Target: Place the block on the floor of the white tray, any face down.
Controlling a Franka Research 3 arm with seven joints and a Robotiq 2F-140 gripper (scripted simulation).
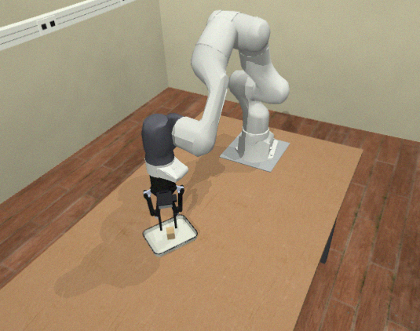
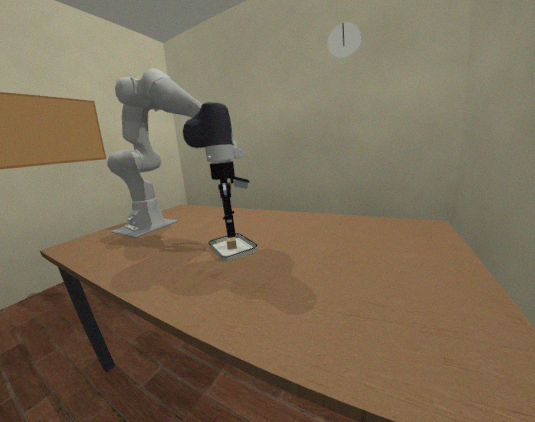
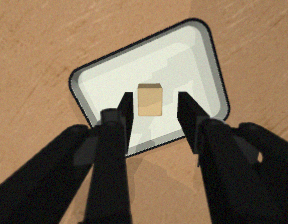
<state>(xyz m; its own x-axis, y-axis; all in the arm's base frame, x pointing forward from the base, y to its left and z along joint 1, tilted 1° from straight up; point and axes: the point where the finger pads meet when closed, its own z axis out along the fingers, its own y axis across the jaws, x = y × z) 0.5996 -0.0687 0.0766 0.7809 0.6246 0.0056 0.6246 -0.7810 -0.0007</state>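
A small tan block (image 1: 170, 234) (image 2: 232, 244) (image 3: 149, 99) lies on the floor of the white tray (image 1: 185, 238) (image 2: 246, 248) (image 3: 107, 80), near its middle. My gripper (image 1: 168, 226) (image 2: 230, 233) (image 3: 155, 105) hangs just above the tray, raised over the block. Its two black fingers stand apart on either side of the block, with clear gaps between them and the block. The gripper is open and holds nothing.
The tray sits on a brown table (image 1: 244, 243) (image 2: 366, 290). The arm's base plate (image 1: 256, 154) (image 2: 143, 226) is at the far end of the table. The table's edges drop to a wooden floor (image 1: 385, 220).
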